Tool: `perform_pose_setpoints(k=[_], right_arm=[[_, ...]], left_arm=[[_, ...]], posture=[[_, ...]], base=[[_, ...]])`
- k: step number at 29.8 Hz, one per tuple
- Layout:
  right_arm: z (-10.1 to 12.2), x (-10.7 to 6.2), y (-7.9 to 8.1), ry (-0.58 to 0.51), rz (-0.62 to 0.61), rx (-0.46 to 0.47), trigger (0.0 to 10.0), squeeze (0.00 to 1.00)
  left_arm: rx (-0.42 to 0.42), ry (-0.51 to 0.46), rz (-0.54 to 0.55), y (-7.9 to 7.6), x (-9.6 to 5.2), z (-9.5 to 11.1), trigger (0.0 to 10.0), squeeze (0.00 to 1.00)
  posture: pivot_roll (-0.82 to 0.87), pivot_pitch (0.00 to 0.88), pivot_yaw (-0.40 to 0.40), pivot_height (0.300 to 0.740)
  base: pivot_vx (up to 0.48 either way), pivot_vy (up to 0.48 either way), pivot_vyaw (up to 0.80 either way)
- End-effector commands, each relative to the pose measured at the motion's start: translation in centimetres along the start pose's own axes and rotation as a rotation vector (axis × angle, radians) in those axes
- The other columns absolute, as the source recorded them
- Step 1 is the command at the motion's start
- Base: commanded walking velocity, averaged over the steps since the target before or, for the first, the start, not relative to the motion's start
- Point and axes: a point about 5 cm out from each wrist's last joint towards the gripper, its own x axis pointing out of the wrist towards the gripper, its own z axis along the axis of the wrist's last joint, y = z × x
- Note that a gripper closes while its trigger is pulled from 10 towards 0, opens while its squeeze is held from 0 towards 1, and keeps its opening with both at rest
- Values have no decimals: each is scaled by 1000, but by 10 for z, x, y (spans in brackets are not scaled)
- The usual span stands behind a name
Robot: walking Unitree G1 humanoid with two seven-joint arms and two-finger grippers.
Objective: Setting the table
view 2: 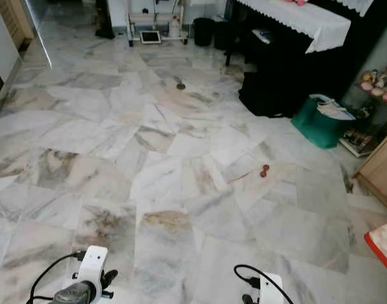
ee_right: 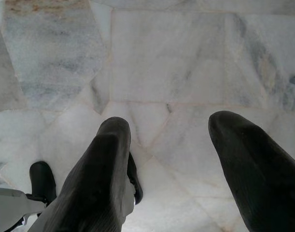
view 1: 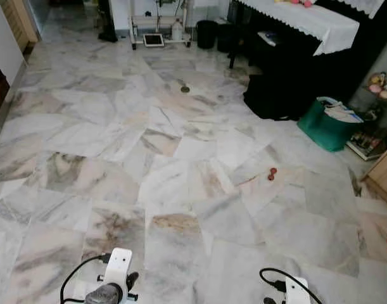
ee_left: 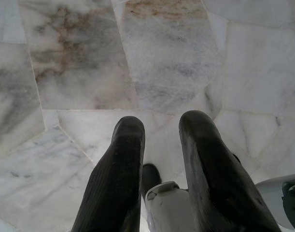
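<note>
A humanoid robot stands on a marble floor (view 1: 180, 190) in a home, both arms hanging low and nothing in either grasp. The left tool (ee_left: 161, 169) points down at the tiles with its two black fingers parted by a narrow gap and holding nothing; the right tool (ee_right: 178, 164) hangs likewise, its fingers spread wider, also empty.

No plates, cutlery or other tableware can be made out, so the work of setting the table looks, by this evidence, not yet begun. The likeliest counter (view 1: 307, 22), draped in a white lace-edged cloth, stands well apart at the far right of the room.

The hazards lie underfoot: two small red objects (view 1: 272, 173) rest on the floor between the robot and the counter (what they are is too small to tell), and a step on them could upset its footing. A green bag (view 1: 323, 126) of papers sits near the counter's dark base, and a wooden cabinet (view 1: 383, 174) crowds the right edge; a wide turn could clip either. The polished stone may also be slippery.

A small dark round object (view 1: 185, 89) lies farther off, and a white rack (view 1: 158, 28) stands against the far wall.
</note>
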Motion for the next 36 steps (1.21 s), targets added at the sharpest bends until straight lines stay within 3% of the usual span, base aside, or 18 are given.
perform_pose_setpoints(k=[1,16,22,26,30,36], right_arm=[[-2,0,-2,9,-6,2,10000,0],[-2,-1,-2,9,-7,-8,10000,0],[-3,-1,-1,10,-3,-14,10000,0],[-3,-1,-1,10,-1,-16,10000,0],[-3,0,0,10,0,-15,10000,0],[-2,0,-1,9,-2,-14,10000,0]], left_arm=[[23,2,0,0,0,-1,10000,0],[51,-8,5,1,-1,0,10000,0],[10,-13,16,2,-1,0,10000,0],[78,-14,14,2,0,2,10000,0],[62,-14,14,2,0,2,10000,0],[42,-12,20,2,0,1,10000,0]], posture=[[81,0,-61,740],[81,0,-57,740],[81,0,-54,740],[81,0,-53,740],[82,0,-52,740],[83,0,-55,740]], base=[[0,0,-663],[0,0,-662],[0,-307,-657],[0,-120,-658],[0,-480,-656],[0,0,-658]])
